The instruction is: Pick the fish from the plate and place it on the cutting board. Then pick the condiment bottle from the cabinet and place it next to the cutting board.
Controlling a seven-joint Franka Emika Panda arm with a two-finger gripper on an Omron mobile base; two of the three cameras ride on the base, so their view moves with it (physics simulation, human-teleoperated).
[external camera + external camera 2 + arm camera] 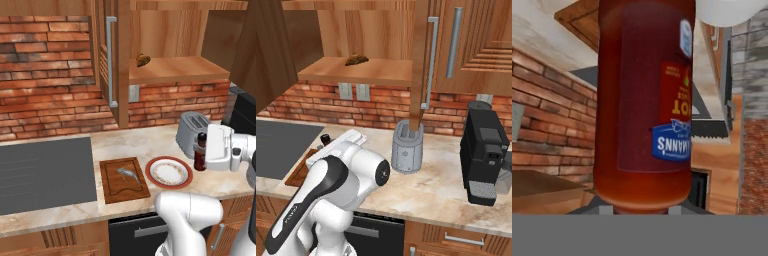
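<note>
The dark red-brown condiment bottle (200, 146) with its black cap stands upright just right of the plate (169, 173), in front of the toaster. My gripper (206, 153) is shut on its side, reaching in from the right. Whether the bottle's base touches the counter I cannot tell. In the hand view the bottle (644, 100) sits between my fingers, its label upside down. Its cap (325, 138) peeks out behind my arm in the right base view. The silver-grey fish (129, 174) lies on the dark cutting board (114, 189), left of the plate. The cabinet (170, 70) is open above.
A grey toaster (191, 128) stands behind the bottle. The grey stovetop (45, 172) covers the counter's left. A small brown lump (143, 60) lies on the cabinet shelf. The open cabinet door (111, 60) hangs above the board. A black coffee machine (486, 155) stands far right.
</note>
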